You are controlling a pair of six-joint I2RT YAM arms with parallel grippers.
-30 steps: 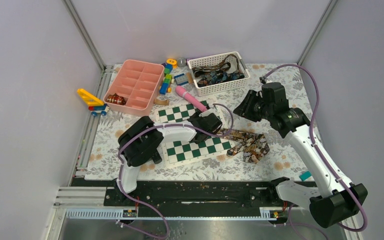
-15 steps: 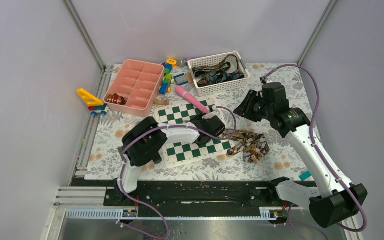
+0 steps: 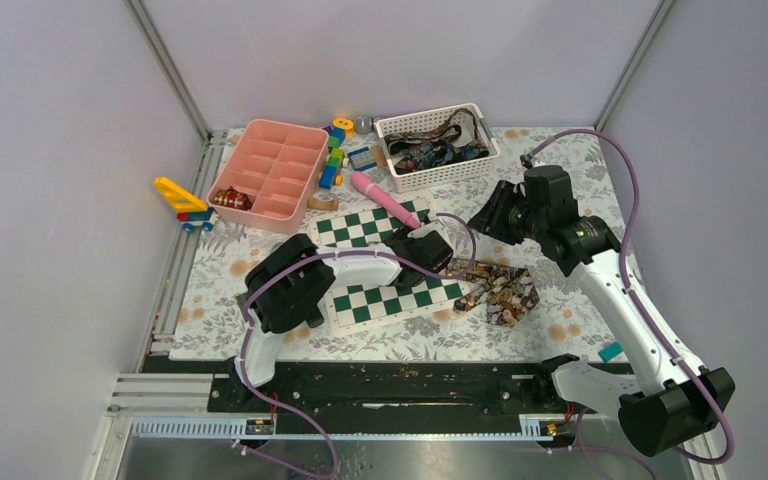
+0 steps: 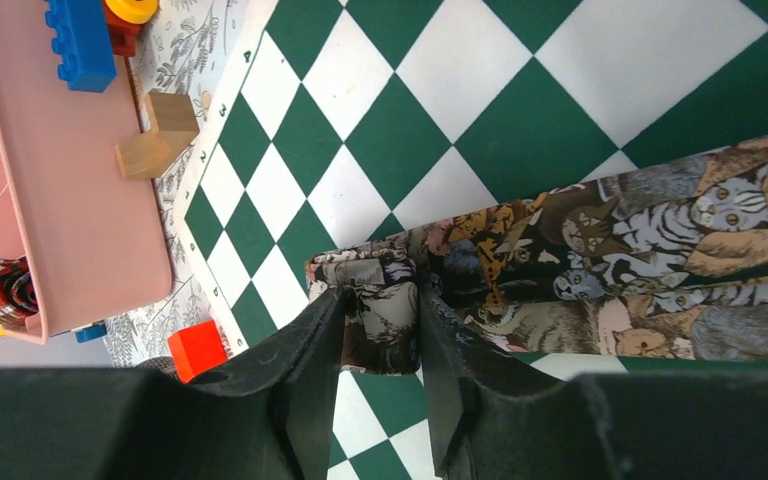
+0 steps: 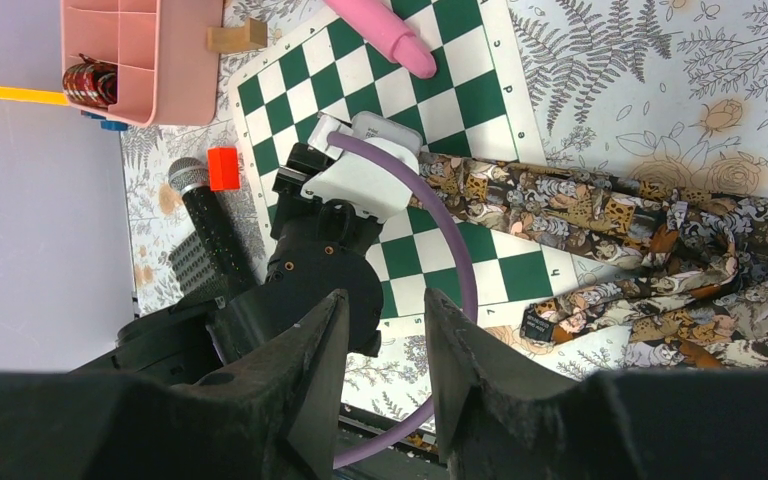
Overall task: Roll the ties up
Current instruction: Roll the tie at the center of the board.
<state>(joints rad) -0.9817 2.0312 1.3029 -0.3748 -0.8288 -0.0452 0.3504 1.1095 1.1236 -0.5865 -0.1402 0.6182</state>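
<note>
Straddling tie (image 4: 600,260) end on chessboard (image 4: 520,90) w/ L claw (image 4: 380,300), parted — R claw (image 5: 384,298) aloft, parted, empty.

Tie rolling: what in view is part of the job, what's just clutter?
Job: cat-print tie, left tool at its folded end; ties in white basket; rolled tie in pink tray.
Clutter: chessboard, pink wand, toy blocks, wooden block, microphone.
</note>
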